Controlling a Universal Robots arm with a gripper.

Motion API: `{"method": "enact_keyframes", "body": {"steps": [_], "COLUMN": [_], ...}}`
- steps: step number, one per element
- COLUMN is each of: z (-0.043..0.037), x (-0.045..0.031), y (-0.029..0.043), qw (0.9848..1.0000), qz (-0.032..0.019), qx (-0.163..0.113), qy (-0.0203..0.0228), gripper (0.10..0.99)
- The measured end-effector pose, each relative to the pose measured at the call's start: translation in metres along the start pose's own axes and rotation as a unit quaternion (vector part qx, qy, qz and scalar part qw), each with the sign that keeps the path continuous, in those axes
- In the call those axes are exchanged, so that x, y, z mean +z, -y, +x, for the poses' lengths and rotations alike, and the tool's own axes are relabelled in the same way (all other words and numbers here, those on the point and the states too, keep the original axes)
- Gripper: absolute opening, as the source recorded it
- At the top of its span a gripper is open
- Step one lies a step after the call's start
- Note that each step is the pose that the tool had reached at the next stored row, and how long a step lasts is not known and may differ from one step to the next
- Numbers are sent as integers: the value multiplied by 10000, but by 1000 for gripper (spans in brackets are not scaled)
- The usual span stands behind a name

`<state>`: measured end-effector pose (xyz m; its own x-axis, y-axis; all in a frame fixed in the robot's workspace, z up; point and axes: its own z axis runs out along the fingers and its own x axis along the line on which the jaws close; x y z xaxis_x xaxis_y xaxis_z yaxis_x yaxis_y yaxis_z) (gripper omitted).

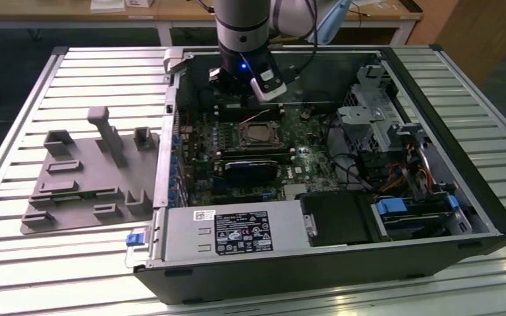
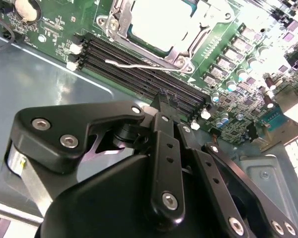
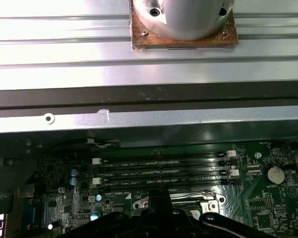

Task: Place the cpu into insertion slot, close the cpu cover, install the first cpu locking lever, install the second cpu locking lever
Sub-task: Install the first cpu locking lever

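Note:
The cpu [image 2: 164, 20] lies flat in the insertion slot [image 1: 257, 135], its pale face up. The cpu cover [image 2: 181, 58] is down around it as a silvery frame. A thin wire locking lever [image 2: 126, 64] stands free, sticking out over the black memory slots beside the socket. My gripper [image 2: 161, 97] hangs above those memory slots, just short of the lever and socket, with its black fingers together and nothing between them. In the first wrist view the gripper [image 3: 156, 199] sits over the socket's edge. In the exterior view the gripper [image 1: 235, 93] hovers behind the socket.
The open computer case [image 1: 323, 263] lies on a slatted metal table [image 1: 77, 263]. A black heatsink block [image 1: 255, 171], a power supply [image 1: 226, 230], a drive cage [image 1: 367, 118] and cables crowd the board. A grey fixture plate [image 1: 86, 178] lies at the exterior view's left.

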<state>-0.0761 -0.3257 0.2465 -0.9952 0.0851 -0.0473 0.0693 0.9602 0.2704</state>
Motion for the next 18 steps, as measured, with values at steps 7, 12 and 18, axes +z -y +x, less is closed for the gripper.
{"method": "enact_keyframes", "body": {"steps": [7, 12, 18], "z": [2, 3, 4], "x": [24, 49, 74], "y": [7, 14, 21], "qw": [9999, 9997, 9991], "qz": [-4, 34, 128], "qx": [41, 61, 72], "qy": [105, 238, 386], "gripper": [102, 102, 102]}}
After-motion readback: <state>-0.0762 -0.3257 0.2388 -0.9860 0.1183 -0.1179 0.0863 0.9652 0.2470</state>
